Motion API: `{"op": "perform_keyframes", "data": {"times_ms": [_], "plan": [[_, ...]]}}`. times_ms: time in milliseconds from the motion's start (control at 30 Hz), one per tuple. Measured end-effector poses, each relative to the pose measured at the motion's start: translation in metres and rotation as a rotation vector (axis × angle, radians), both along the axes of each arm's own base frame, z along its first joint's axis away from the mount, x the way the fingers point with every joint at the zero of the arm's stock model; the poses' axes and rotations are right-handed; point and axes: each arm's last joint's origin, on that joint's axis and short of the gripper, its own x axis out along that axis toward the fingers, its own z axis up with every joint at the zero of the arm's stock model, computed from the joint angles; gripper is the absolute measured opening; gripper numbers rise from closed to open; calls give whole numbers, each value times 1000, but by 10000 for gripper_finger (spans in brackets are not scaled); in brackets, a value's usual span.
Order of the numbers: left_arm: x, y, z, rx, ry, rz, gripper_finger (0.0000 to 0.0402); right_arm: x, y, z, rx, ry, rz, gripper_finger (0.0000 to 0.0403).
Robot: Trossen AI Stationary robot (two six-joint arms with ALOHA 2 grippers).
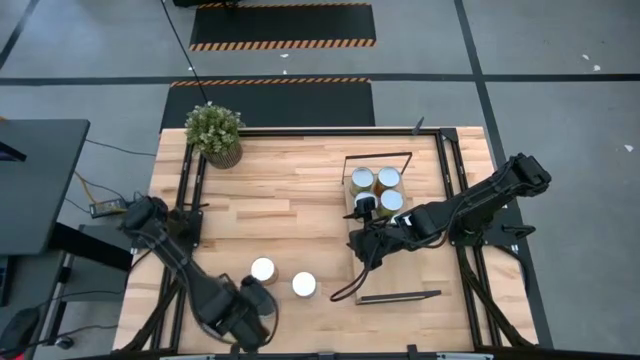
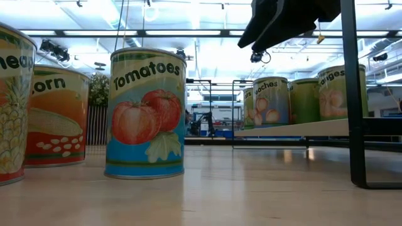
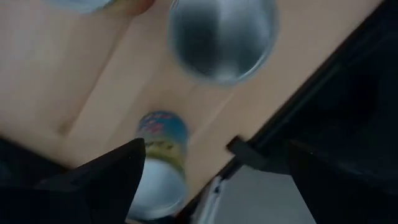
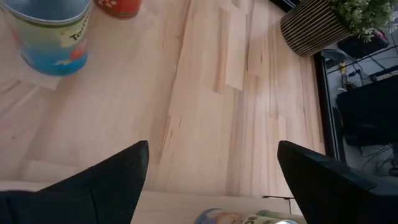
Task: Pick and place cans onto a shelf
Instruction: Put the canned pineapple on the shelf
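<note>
Two cans stand upright on the table near its front edge. In the low view they show as a tomato can and a corn can, with a third can at the picture's left edge. My left gripper hangs open above the table just near-left of them, pointing down; its wrist view shows a blue-labelled can beside one finger, untouched. Four cans stand on the shelf at the right. My right gripper hovers open over the shelf's left edge.
A potted plant stands at the table's far left corner. Black wire frames rise at the shelf's far and near ends. Bare tabletop lies between plant, shelf and loose cans.
</note>
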Motion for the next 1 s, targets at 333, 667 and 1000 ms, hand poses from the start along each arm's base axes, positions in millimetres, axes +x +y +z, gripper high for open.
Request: {"op": "perform_keyframes", "data": {"times_ms": [333,667,1000], "plan": [[-29,-23,-12,130,-86,73,389,2,-1,1,-13,5,31,364],[1,-26,-40,186,-157,-6,389,4,-3,0,41,15,62,364],[28,-14,-62,222,-113,-62,388,4,-3,0,51,20,78,364]]}}
